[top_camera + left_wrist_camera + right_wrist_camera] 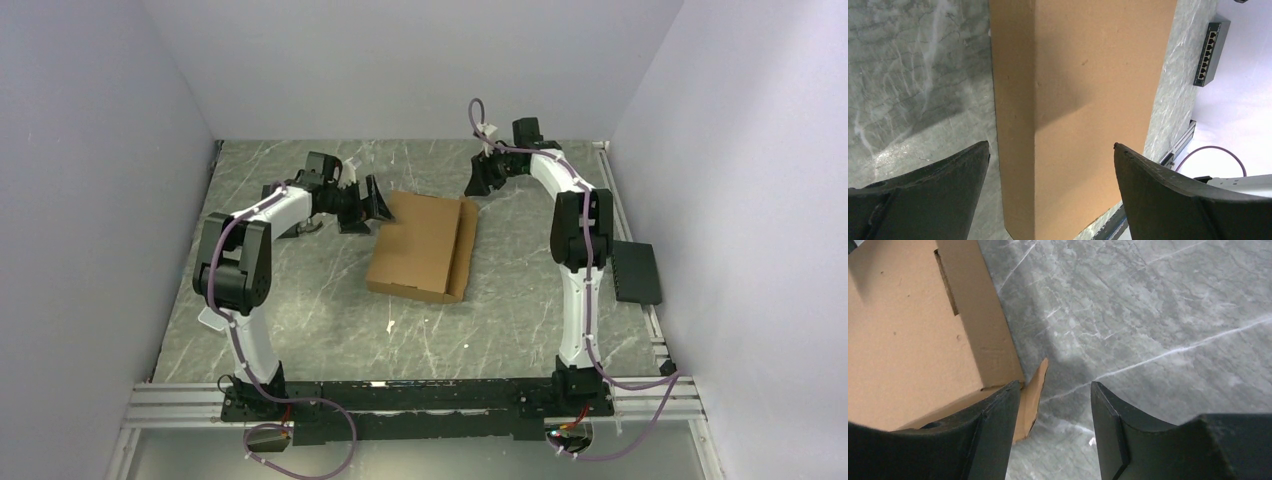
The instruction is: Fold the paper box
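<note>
Overhead, the paper box is lying midway on the table, long axis running far to near; the left gripper is hovering just beside its far-left corner, the right gripper near its far-right one, 3 walls enclosing them. Left wrist: jaws standing wide apart, cardboard lying straight ahead. Right wrist: jaws parted, a corner tab sitting beside 1 finger.

The box blocks mid-worktop toward the far edge, its right wall raised. Left gripper and right gripper crowd its far corners. Open marble runs along the near edge; a switch lines the right edge.
</note>
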`<state>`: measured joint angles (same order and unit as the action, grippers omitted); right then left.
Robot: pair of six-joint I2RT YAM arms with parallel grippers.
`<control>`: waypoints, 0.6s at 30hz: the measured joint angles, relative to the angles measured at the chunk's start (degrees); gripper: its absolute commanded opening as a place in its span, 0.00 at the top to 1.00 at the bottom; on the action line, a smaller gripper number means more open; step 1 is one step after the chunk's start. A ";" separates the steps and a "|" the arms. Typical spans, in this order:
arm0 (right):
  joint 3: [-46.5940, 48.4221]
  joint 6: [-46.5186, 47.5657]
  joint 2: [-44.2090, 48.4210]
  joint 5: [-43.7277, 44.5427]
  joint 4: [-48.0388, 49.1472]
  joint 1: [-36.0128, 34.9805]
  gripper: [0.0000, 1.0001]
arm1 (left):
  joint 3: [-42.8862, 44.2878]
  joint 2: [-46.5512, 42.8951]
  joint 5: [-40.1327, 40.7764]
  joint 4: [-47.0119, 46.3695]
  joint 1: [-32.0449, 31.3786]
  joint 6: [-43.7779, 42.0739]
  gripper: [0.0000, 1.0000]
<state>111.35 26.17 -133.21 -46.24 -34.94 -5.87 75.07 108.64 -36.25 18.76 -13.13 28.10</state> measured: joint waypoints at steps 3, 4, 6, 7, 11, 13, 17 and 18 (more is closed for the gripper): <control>1.81 -0.76 -1.68 0.98 -0.79 -0.74 0.46 | 0.74 0.87 -0.17 0.07 0.00 0.00 0.04; 2.27 -0.98 -2.19 1.27 -1.25 -0.98 0.48 | 0.98 1.14 -0.24 0.07 0.00 0.00 0.04; 3.15 -1.36 -3.04 1.77 -1.95 -1.46 0.55 | 1.33 1.49 -0.48 0.11 0.00 0.00 0.05; 3.41 -1.49 -3.37 2.08 -2.08 -1.62 0.57 | 1.57 1.68 -0.59 0.20 0.00 0.00 0.05; 3.54 -2.23 -3.82 2.89 -2.38 -1.90 0.67 | 2.19 2.45 -1.11 0.50 0.00 0.00 0.05; 3.52 -2.23 -3.82 3.26 -2.29 -1.88 0.72 | 2.60 2.89 -1.38 0.83 -0.02 0.02 0.05; 1.64 -2.14 -3.54 3.78 -1.53 -1.84 0.82 | 2.99 3.37 -1.49 1.01 -0.02 0.00 0.06; 0.70 -2.12 -3.30 3.80 -1.36 -1.84 0.84 | 3.13 3.50 -1.46 1.01 -0.02 0.00 0.06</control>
<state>112.05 24.05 -136.51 -42.44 -36.29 -7.70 78.19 112.14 -37.71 19.77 -13.15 28.10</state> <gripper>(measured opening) 0.218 0.947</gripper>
